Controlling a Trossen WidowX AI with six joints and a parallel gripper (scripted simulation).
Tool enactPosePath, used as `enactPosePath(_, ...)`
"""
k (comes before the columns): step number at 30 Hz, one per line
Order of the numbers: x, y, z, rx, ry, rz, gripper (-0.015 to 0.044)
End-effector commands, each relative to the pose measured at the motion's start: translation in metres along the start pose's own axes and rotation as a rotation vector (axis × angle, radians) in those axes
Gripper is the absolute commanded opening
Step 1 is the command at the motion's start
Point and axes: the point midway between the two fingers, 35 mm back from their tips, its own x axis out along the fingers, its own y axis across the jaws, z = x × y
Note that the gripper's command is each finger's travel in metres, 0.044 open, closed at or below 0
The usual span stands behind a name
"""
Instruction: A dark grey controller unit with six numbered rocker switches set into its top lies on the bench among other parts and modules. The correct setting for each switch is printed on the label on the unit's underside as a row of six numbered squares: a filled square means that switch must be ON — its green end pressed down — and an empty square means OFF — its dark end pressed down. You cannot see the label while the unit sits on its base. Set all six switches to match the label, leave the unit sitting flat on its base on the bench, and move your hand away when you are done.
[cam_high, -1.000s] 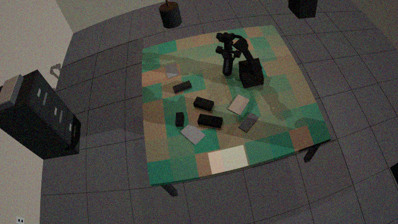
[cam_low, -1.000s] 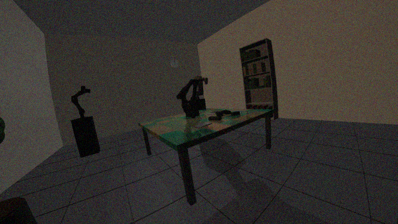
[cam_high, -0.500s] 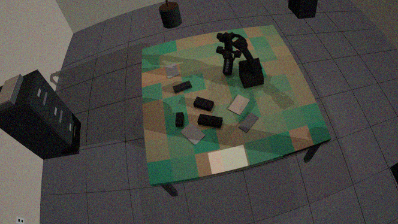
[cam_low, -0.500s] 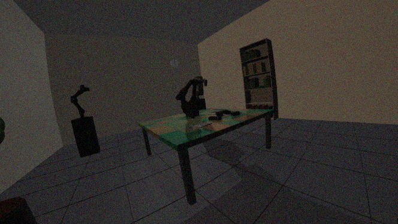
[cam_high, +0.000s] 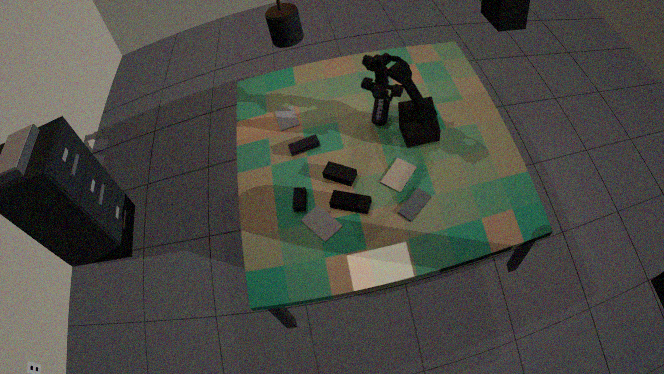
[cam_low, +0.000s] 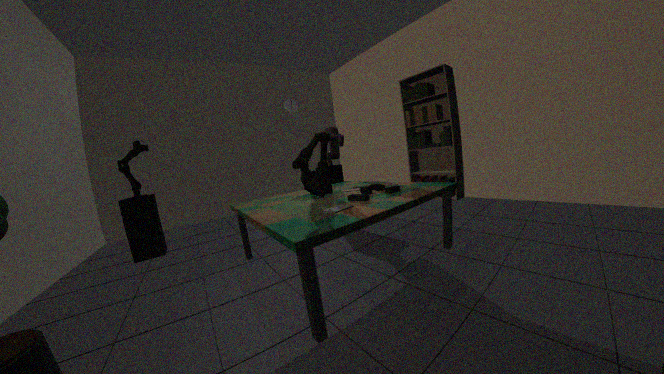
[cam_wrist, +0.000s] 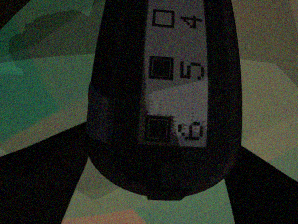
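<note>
The dark controller unit (cam_high: 380, 116) (cam_wrist: 119, 75) is held up off the bench, its underside turned to the wrist camera. My gripper (cam_high: 382, 93) (cam_wrist: 160, 139) is shut on it, one finger at each side in the wrist view. The pale label (cam_wrist: 175, 97) shows in part there: square 6 (cam_wrist: 159, 129) is filled, square 5 (cam_wrist: 161, 68) is filled, and square 4 (cam_wrist: 163, 18) is an empty outline. Squares 1 to 3 are beyond the top edge of the wrist view and too small to read in the top view. The rocker switches are hidden on the far side.
On the patchwork bench (cam_high: 260, 255) lie several dark modules (cam_high: 304, 145) (cam_high: 340, 173) (cam_high: 350, 201) (cam_high: 299, 199). Flat pale plates (cam_high: 398, 174) (cam_high: 322, 223) (cam_high: 287, 118) and a grey plate (cam_high: 415, 204) lie around them. The arm's black base (cam_high: 419, 122) stands beside the held unit.
</note>
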Motion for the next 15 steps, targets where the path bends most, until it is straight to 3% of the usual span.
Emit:
enactPosePath(1,0.0076,0.005,0.0019,-0.001,-0.019,0.018,0.0338)
enactPosePath(15,0.0172,0.0052,-0.0039,-0.001,-0.018,0.018,0.0338)
